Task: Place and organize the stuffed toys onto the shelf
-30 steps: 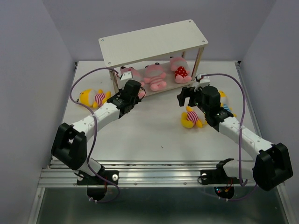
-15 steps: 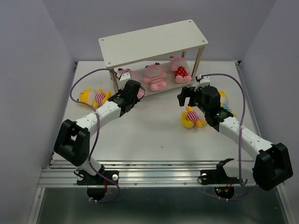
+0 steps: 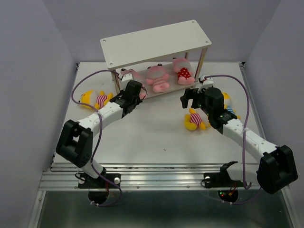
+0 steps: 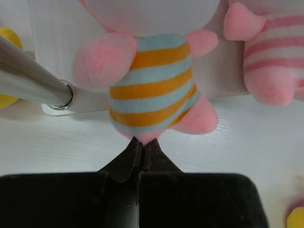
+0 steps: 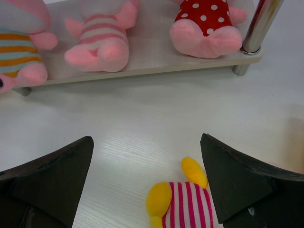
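Three pink stuffed toys lie on the lower board of the off-white shelf (image 3: 156,42): one in orange and blue stripes (image 4: 152,90) at the left, one in pink stripes (image 5: 99,42) in the middle, one in red polka dots (image 5: 204,28) at the right. My left gripper (image 4: 143,141) is shut, its tips touching the underside of the orange-striped toy (image 3: 128,75) at the board's front edge. My right gripper (image 5: 146,140) stands open above the table in front of the shelf. A yellow toy in red stripes (image 5: 183,204) lies just below its fingers.
Another yellow toy (image 3: 95,99) lies on the table left of the shelf, and one more (image 3: 229,110) shows partly behind the right arm. The shelf's metal legs (image 4: 33,83) (image 5: 259,23) stand close to both grippers. Walls close in the table on three sides.
My left arm has reached a little farther toward the shelf, and the orange-striped toy has shifted slightly onto the board. The right arm has not moved.
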Available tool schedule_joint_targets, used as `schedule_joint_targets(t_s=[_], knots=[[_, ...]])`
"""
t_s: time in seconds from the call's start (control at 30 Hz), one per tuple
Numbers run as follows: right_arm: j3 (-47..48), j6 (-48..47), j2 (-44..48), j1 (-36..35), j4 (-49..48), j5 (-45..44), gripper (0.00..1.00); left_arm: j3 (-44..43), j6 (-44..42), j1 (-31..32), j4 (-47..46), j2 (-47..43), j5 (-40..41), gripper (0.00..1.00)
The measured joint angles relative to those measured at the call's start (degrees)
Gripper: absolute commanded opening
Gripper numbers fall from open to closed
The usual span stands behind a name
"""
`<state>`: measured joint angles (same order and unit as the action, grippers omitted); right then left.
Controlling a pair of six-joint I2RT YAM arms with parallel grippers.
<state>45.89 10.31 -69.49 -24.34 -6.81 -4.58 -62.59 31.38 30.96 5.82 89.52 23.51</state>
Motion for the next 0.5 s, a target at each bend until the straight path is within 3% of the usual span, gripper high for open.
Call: schedule_joint_targets(t_s=[0.4,0.5], knots=[[0.0,0.0,-0.4,0.0,0.0,0.0,1.0,0.0,0.0,-1.5,-0.4,0.8,-1.7,0.0],[0.0,0.0,-0.4,0.0,0.0,0.0,1.0,0.0,0.2,-2.2,-0.4,1.6,-2.3,0.04]])
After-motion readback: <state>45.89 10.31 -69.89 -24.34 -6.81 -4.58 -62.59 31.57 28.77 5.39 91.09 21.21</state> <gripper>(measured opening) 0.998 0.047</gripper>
